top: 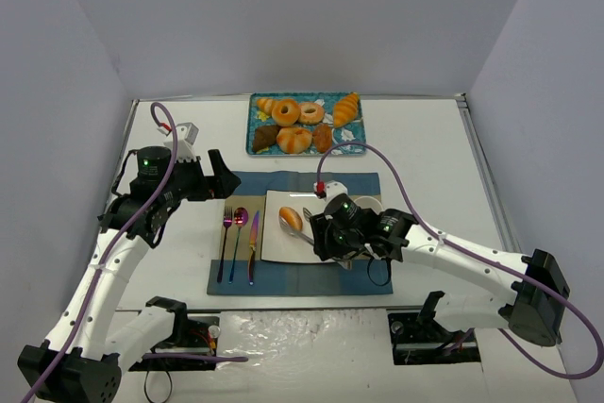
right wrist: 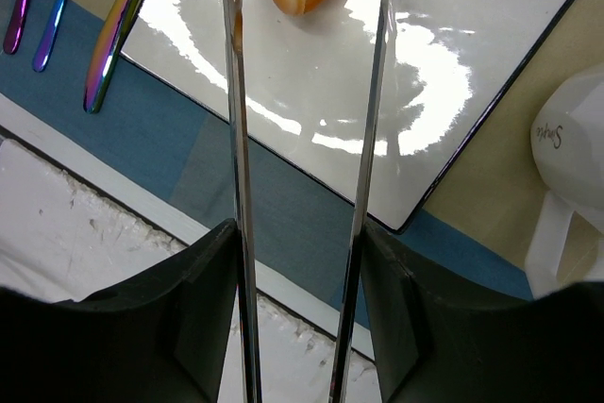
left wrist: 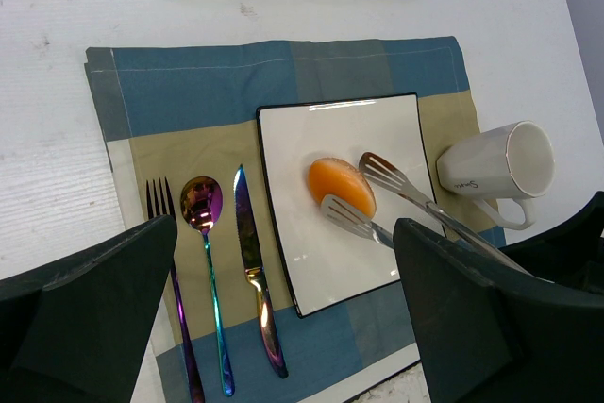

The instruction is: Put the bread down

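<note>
Now bread lies on plate by tongs; cup script illegible.

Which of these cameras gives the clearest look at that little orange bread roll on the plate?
The left wrist view: the whole bread shows on the white plate, by the tips of the tongs. The top view shows it tiny; the right wrist view cuts it off at the frame's top.

plate near half bare | cup right | cutlery left | tongs flank bread
</note>
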